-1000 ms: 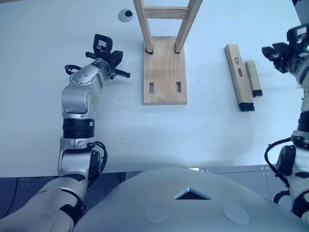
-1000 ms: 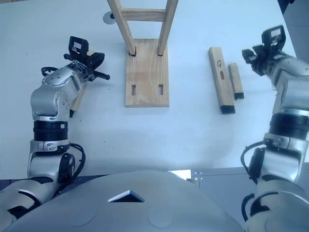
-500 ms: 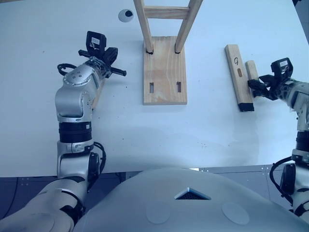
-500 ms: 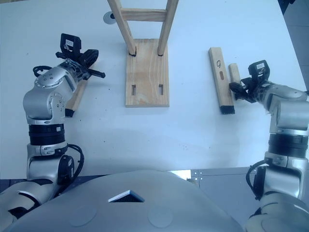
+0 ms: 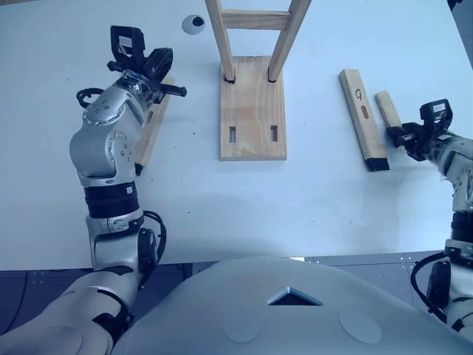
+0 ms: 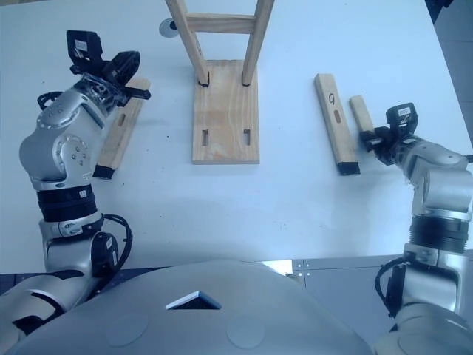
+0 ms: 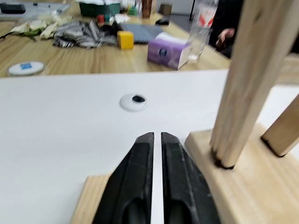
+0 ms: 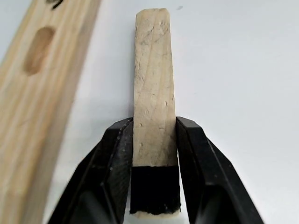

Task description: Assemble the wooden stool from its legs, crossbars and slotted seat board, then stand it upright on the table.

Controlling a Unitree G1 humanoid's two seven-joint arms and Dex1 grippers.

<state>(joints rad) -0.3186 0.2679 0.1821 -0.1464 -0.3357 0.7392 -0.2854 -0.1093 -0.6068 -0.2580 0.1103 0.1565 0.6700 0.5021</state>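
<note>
The slotted seat board [image 5: 253,111] lies flat mid-table, with two legs and a crossbar [image 5: 255,21] standing in its far slots. On the left lies another leg [image 5: 150,129]; my left gripper [image 5: 171,74] hovers shut and empty over its far end, as the left wrist view shows [image 7: 157,136]. At the right, a long slotted leg [image 5: 362,118] lies beside a short crossbar [image 5: 385,108]. My right gripper [image 5: 403,137] is shut on the short crossbar [image 8: 153,70] near its black-tipped end, flat on the table.
A round cable grommet [image 5: 194,24] sits at the back, left of the standing legs. The table's right edge [image 6: 452,81] runs close to my right gripper. Its front edge [image 5: 295,255] lies near me, with bare white tabletop [image 5: 318,200] between.
My right gripper came down from above the table and closed on the short crossbar, skewing it and the long leg slightly. My left arm rose, uncovering more of the leg beneath it.
</note>
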